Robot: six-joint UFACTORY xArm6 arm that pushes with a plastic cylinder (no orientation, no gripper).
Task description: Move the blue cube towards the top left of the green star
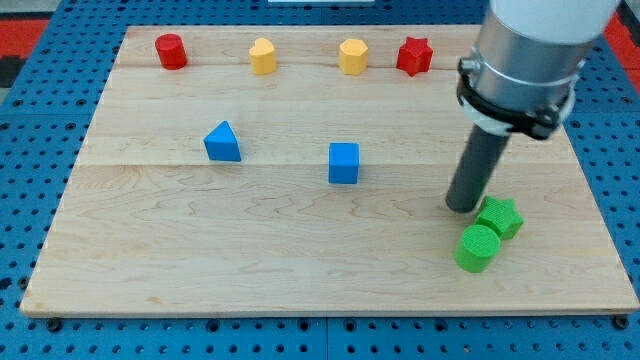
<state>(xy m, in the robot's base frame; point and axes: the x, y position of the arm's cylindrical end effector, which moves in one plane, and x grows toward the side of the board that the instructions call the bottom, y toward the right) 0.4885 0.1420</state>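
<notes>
The blue cube [343, 163] sits near the middle of the wooden board [250, 250]. The green star [499, 217] lies at the view's lower right, touching a green cylinder [478, 248] just below and left of it. My tip [462, 207] rests on the board right beside the green star's left edge, well to the right of the blue cube. The rod rises from the tip into the large grey arm end at the view's top right.
A blue triangular block [223, 142] lies left of the cube. Along the board's top edge stand a red cylinder [171, 51], two yellow blocks [263, 56] [353, 56] and a red star [414, 56]. Blue pegboard surrounds the board.
</notes>
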